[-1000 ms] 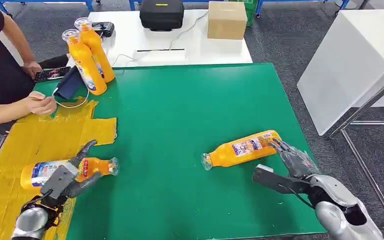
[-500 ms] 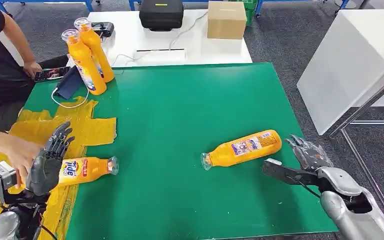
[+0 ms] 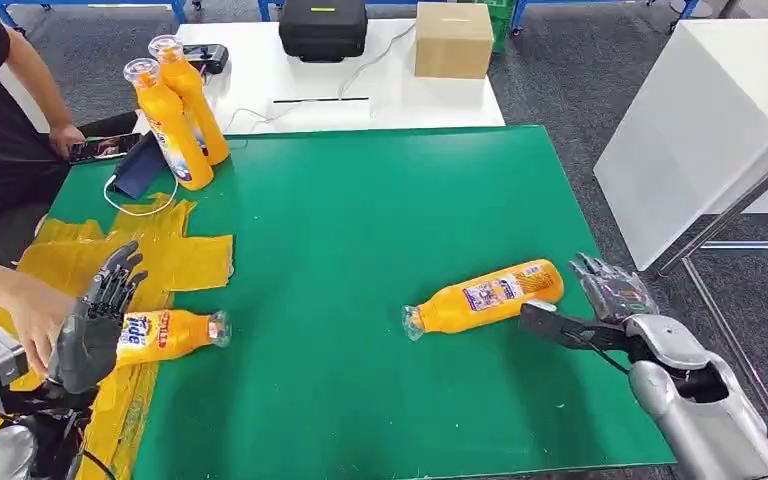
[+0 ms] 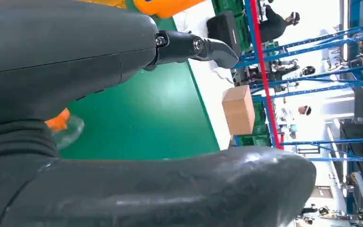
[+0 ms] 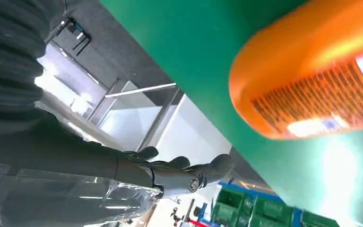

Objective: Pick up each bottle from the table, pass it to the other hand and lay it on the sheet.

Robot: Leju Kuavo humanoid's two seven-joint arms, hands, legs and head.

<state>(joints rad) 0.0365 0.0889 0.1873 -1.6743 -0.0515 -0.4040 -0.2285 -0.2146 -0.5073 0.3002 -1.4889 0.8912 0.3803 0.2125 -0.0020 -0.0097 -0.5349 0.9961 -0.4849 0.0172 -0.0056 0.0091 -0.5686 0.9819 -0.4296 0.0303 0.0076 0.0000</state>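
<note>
One orange bottle (image 3: 172, 332) lies on its side at the edge of the yellow sheet (image 3: 80, 268), its neck over the green mat. My left hand (image 3: 93, 322) is raised just beside its base, fingers spread upward and holding nothing. A person's hand (image 3: 32, 312) reaches in behind my left hand. A second orange bottle (image 3: 485, 294) lies at the mat's right; its base (image 5: 312, 80) looms close in the right wrist view. My right hand (image 3: 603, 303) hovers open just off that base, with the black wrist-camera bracket jutting toward it and not touching.
Two more orange bottles (image 3: 176, 108) stand upright at the green mat's (image 3: 360, 220) far left corner, next to a dark pouch (image 3: 140, 168) and cable. A white table behind carries a black case (image 3: 323, 28) and a cardboard box (image 3: 453, 38). A white block (image 3: 700, 120) stands on the right.
My left hand rose from over the left bottle. A person's hand came in from the left. My right hand came off the right bottle's base, fingers still spread.
</note>
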